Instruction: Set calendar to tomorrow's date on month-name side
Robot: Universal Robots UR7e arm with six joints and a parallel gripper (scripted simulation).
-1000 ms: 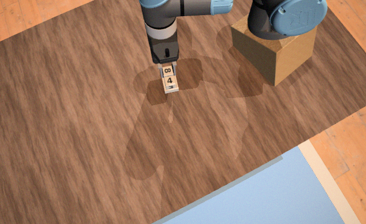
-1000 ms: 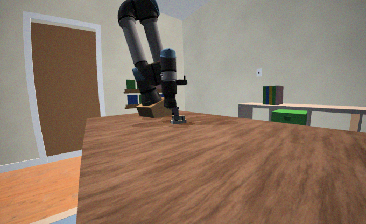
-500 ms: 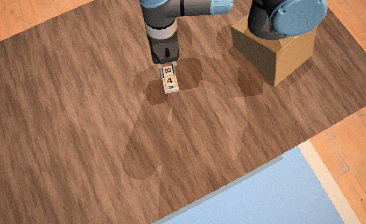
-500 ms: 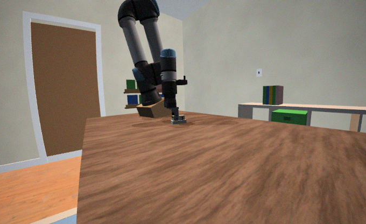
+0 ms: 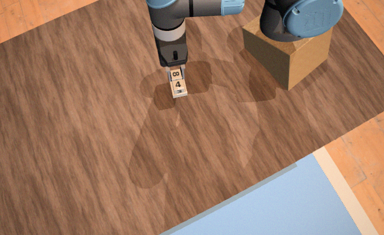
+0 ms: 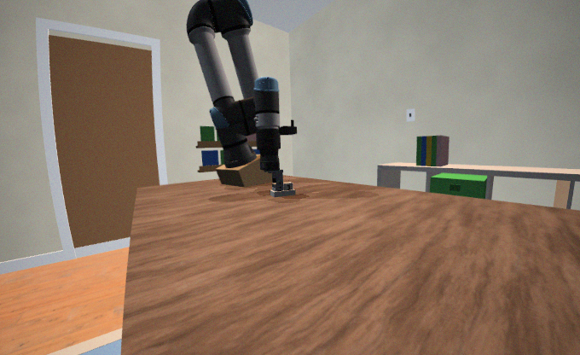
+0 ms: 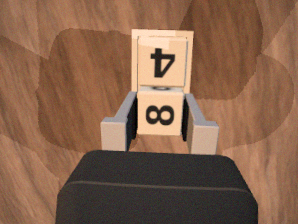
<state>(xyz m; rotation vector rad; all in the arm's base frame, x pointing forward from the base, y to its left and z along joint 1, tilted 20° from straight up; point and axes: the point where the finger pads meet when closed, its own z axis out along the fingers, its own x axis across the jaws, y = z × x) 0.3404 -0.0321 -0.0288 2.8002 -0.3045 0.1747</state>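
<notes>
Calendar (image 5: 179,95) (image 6: 282,193) (image 7: 134,62) cubes' tops read "4" & "8".

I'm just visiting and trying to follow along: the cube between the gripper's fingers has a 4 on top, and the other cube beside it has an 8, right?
The numbers are swapped: the wrist view shows the 8 on top of the cube between the gripper's fingers, and the 4 on the other cube.

Top view steeply down, exterior low across tabletop, wrist close overhead, cubes shared
</notes>
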